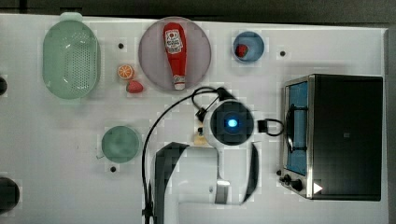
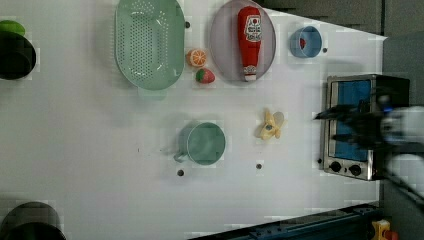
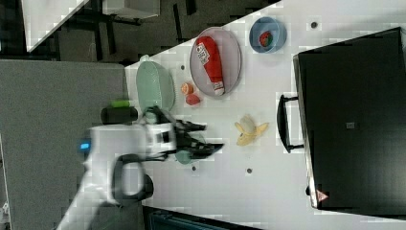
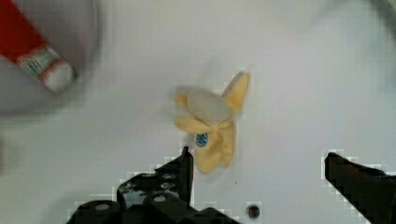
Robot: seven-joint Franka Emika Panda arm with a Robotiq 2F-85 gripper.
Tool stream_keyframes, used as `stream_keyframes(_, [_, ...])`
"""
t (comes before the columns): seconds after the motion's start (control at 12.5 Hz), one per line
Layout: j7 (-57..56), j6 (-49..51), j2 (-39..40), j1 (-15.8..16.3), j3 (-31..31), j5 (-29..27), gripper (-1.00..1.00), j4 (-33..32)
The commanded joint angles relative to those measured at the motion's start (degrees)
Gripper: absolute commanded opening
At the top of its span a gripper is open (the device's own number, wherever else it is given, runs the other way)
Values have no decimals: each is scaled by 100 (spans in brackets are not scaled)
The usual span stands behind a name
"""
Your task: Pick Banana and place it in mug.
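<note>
**Over the Banana, jaws spread, nothing held**

Mid-table, the Banana (image 4: 212, 128) lies flat on the white table (image 2: 90, 150), peel splayed (small blue sticker on it), well clear of every edge. Gripper (image 4: 257, 163) hangs above it with jaws released, empty; in the wrist view one finger tip sits just beside the fruit, the other well apart. Mug (image 2: 206, 143) stands upright near the Banana, not touching, empty. Toaster oven (image 1: 343, 135) sits at the table's edge on the top view's right. Ketchup bottle (image 1: 175, 53) lies on the grey plate (image 1: 152, 60) toward the far edge.
</note>
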State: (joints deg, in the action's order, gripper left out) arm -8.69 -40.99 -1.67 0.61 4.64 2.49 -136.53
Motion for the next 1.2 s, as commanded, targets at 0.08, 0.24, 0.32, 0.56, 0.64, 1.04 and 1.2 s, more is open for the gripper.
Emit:
stream_keyframes(0.08, [-953,-732,332,110,-56,-70,100,-278])
stream_keyframes(0.24, [-954,-1480,899,110,-62,-70,100,-398])
stream_keyframes(0.32, [-955,-1761,1159,111,-66,-70,100,-429])
stream_keyframes(0.56, [-954,-2138,1779,112,-167,-70,100,-418])
stream_keyframes(0.64, [-953,-2307,1932,112,-197,-70,100,-394])
stream_keyframes(1.04, [-950,-2872,2321,111,-249,-70,90,-407])
stream_keyframes(1.2, [-950,-2876,2316,100,-249,-70,34,-414])
